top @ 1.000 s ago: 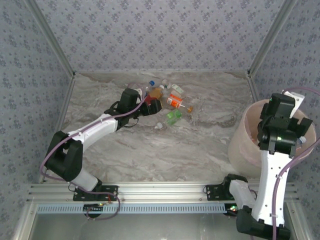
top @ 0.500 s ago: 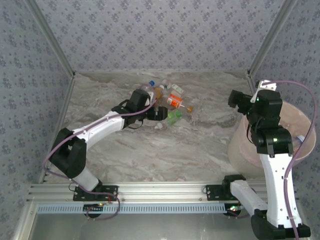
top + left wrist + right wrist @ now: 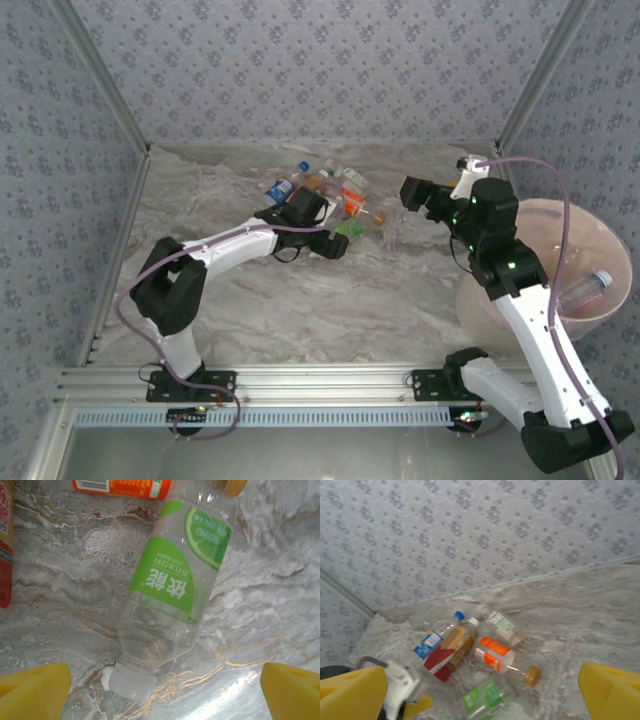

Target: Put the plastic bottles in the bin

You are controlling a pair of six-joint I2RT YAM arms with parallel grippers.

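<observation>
Left arm was stretched long and low over the veined grey marble-look tabletop [image 3: 300, 300], well left of the big round pale pink bin [image 3: 480, 300]. The left gripper [image 3: 160, 692] hung over a clear crinkly plastic bottle with a lime-green label [image 3: 175, 595], lying flat. Its jaws were spread wide, holding nothing. Right arm reared up by the bin's left rim, and the right gripper [image 3: 412, 192] was wide open and empty, facing the bottle heap [image 3: 470, 655]. One clear bottle [image 3: 585, 290] lay inside the bin.

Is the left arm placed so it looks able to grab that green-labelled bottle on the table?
Probably yes: the left gripper hangs open just above the green-labelled bottle, and nothing lies on top of it.
</observation>
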